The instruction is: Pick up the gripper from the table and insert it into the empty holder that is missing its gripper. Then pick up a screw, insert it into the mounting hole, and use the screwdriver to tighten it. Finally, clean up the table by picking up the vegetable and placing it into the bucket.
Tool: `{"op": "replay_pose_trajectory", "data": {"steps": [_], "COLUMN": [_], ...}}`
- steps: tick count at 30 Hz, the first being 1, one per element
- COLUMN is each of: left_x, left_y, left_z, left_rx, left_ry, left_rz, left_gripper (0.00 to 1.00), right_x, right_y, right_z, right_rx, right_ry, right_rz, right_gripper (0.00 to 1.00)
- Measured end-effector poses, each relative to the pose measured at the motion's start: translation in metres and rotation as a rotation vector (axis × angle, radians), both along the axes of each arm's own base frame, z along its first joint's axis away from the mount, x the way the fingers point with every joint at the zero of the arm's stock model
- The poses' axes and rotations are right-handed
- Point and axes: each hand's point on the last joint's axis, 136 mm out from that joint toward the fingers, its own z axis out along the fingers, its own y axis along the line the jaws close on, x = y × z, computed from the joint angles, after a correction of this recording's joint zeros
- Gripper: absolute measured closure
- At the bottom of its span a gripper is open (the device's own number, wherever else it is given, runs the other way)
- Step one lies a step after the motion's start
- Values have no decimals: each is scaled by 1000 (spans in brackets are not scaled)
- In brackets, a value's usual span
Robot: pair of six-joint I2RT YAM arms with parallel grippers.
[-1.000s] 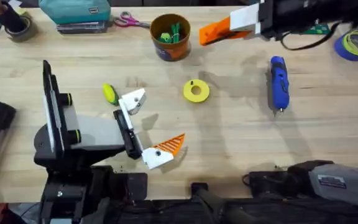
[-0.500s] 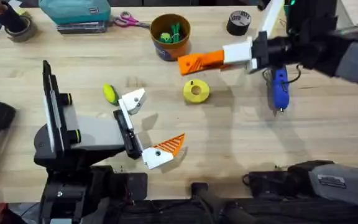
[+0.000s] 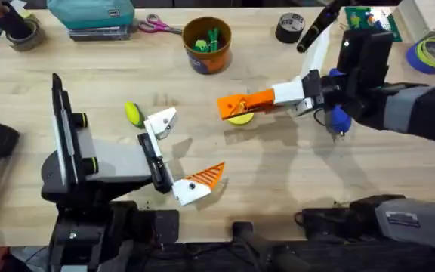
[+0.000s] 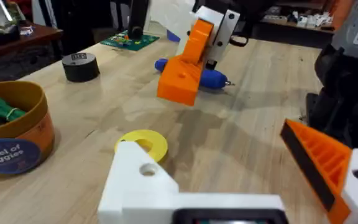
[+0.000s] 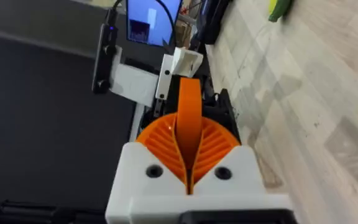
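My right pincer [image 3: 229, 106] clamped on orange gripper [image 3: 242, 103], swung down from bucket [image 3: 207, 44] toward holder [image 3: 161, 122] (left pincer [image 3: 178, 155] gaping, empty); insertion next.

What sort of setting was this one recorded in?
Most likely a robotics lab or workshop bench. A wooden table carries tools and supplies: a blue screwdriver, pink-handled scissors, black tape roll and a green circuit board, with cluttered shelves in the room behind.

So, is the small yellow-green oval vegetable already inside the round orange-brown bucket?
No, the vegetable lies on the table beside the white holder, far from the bucket.
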Motion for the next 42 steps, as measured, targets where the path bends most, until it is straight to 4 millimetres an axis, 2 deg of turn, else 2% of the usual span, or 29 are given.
{"op": "replay_pose_trajectory", "data": {"steps": [6,12,18,29,34,36,39,42], "left_x": [0,0,0,0,0,0,0,0], "left_y": [0,0,0,0,0,0,0,0], "left_z": [0,0,0,0,0,0,0,0], "left_rx": [0,0,0,0,0,0,0,0], "left_ry": [0,0,0,0,0,0,0,0], "left_rz": [0,0,0,0,0,0,0,0], "left_gripper": [15,15,15,16,15,15,15,15], "right_x": [2,2,-1,-20,-22,-21,-20,-20], "right_y": [3,16,28,52,61,68,70,69], "right_z": [-2,-4,5,9,3,-9,-16,-15], "right_rx": [14,25,47,28,19,6,0,19], "right_ry": [29,20,-39,67,99,140,156,106], "right_rz": [26,83,142,221,217,210,183,162], "right_gripper": [993,993,993,993,993,993,993,993]}}
